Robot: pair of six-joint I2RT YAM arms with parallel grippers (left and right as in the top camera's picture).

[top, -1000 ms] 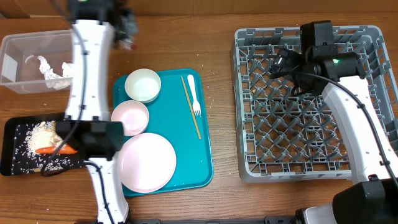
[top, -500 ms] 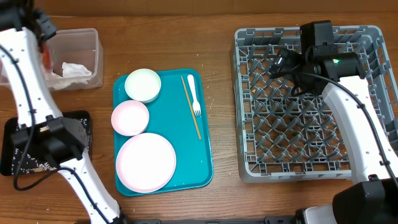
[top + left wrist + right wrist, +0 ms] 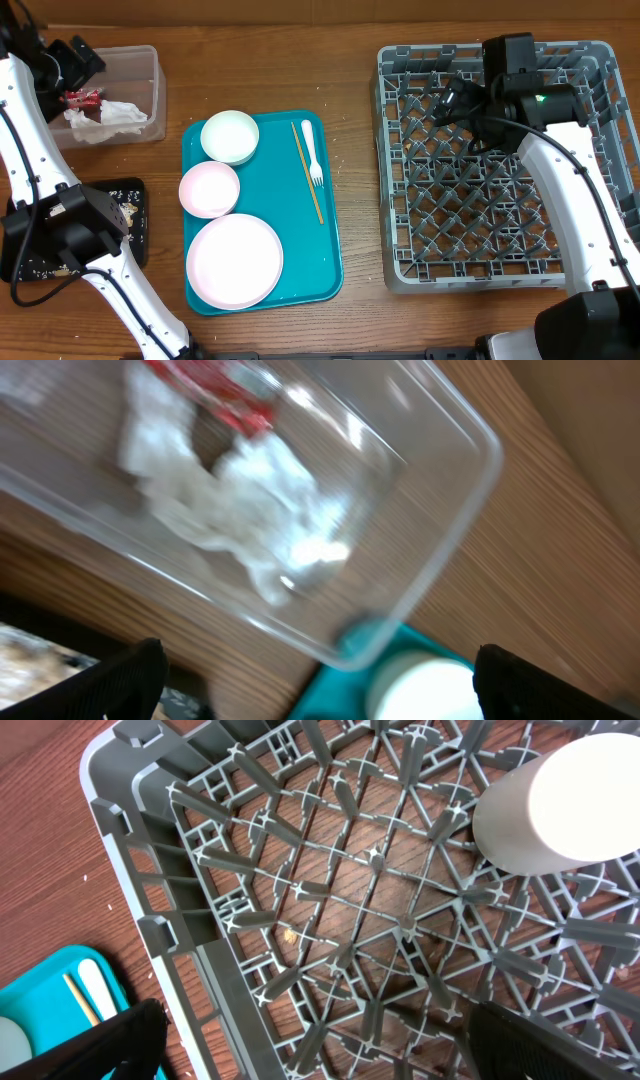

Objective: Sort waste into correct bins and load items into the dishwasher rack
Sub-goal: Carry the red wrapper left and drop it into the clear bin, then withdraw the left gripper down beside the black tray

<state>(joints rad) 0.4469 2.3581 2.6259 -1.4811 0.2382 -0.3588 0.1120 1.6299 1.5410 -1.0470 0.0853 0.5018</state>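
Note:
My left gripper [image 3: 70,63] hangs open over the clear tub [image 3: 150,60] at the far left, with nothing between its fingers [image 3: 125,680]. In the tub lie a small red wrapper [image 3: 82,97] [image 3: 212,395] and a crumpled white napkin [image 3: 112,115] [image 3: 235,495]. The teal tray [image 3: 300,260] carries two small bowls [image 3: 230,136] [image 3: 209,188], a round plate [image 3: 236,260], a white fork [image 3: 312,152] and a wooden chopstick [image 3: 308,188]. My right gripper [image 3: 330,1055] is open and empty above the grey dishwasher rack [image 3: 500,230]. A white cup [image 3: 560,805] stands in the rack.
A black tray [image 3: 128,215] with rice scraps lies at the front left, half hidden by my left arm. Crumbs dot the wood beside the teal tray. The rack's upright pegs [image 3: 345,795] fill its floor.
My left arm swung left over the clear tub and its jaws opened. The red wrapper now lies in the tub beside the napkin. The right arm has not moved.

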